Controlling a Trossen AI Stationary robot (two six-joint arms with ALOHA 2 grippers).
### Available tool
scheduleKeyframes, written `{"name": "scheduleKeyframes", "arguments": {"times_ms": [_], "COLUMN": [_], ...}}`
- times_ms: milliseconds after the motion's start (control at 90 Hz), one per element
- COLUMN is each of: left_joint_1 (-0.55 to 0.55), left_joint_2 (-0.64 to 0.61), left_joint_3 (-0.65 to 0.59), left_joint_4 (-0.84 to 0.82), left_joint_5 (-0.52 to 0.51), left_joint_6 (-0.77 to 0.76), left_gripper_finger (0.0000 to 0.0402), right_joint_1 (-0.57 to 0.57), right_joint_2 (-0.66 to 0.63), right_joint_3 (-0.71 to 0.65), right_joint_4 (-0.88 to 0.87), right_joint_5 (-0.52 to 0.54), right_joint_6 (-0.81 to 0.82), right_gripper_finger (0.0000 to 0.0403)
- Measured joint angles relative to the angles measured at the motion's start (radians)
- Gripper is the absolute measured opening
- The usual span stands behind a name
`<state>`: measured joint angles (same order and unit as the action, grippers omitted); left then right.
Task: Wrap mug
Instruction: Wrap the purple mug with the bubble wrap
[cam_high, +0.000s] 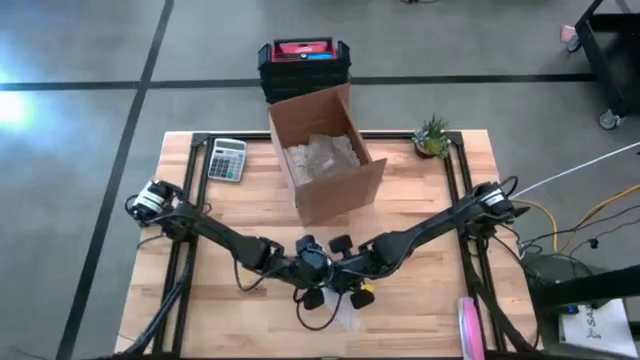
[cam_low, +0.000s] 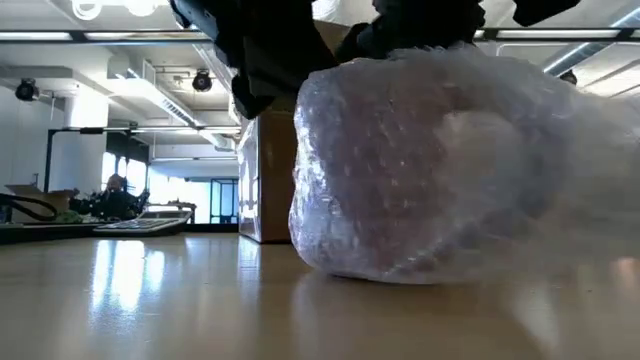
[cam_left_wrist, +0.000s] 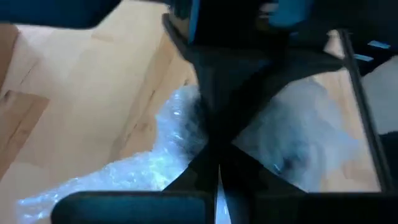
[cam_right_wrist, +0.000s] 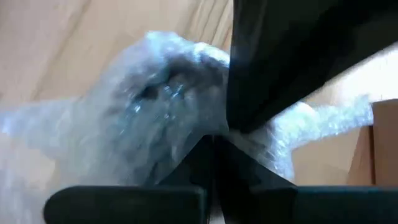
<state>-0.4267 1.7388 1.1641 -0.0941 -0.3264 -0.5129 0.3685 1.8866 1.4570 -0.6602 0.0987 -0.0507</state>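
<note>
A bundle of clear bubble wrap (cam_low: 450, 170) rests by its underside on the wooden table (cam_low: 150, 300), close to the near edge. The mug is hidden inside it; only a dim shape (cam_right_wrist: 155, 93) shows through the wrap. My left gripper (cam_high: 313, 294) and my right gripper (cam_high: 355, 293) meet over the bundle (cam_high: 338, 312), side by side. Both are shut, with wrap bunched around their fingertips (cam_left_wrist: 214, 152) (cam_right_wrist: 214, 140). My left gripper comes at the bundle from above and is shut on bubble wrap (cam_left_wrist: 186, 134) at the bundle's top. The closed fingers and the other arm hide how many layers it has. The bundle stays on the table. My right gripper is shut on bubble wrap (cam_right_wrist: 249, 146) at the top of the bundle, from above and next to the left gripper. Its own fingers hide the pinched part. The bundle sits on the table below it.
An open cardboard box (cam_high: 325, 150) with more bubble wrap in it stands at the far middle. A calculator (cam_high: 227, 158) lies far left and a small plant (cam_high: 432, 135) stands far right. A black and red crate (cam_high: 303, 65) sits behind the box. A pink object (cam_high: 468, 325) lies near right.
</note>
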Motion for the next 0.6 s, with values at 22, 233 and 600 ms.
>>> {"name": "scheduleKeyframes", "arguments": {"times_ms": [22, 233, 600], "left_joint_1": [-0.001, -0.024, -0.026], "left_joint_2": [-0.010, -0.034, -0.015], "left_joint_3": [0.000, 0.001, -0.008], "left_joint_4": [0.001, 0.007, 0.018], "left_joint_5": [0.000, -0.020, -0.034], "left_joint_6": [0.000, -0.001, 0.003], "left_gripper_finger": [0.0000, 0.0000, 0.0000], "right_joint_1": [0.000, -0.002, -0.011], "right_joint_2": [0.000, -0.047, 0.022], "right_joint_3": [0.000, 0.060, 0.038], "right_joint_4": [0.000, -0.056, -0.041], "right_joint_5": [0.001, 0.002, -0.043], "right_joint_6": [-0.005, -0.038, 0.027], "right_gripper_finger": [0.0000, 0.0000, 0.0000]}}
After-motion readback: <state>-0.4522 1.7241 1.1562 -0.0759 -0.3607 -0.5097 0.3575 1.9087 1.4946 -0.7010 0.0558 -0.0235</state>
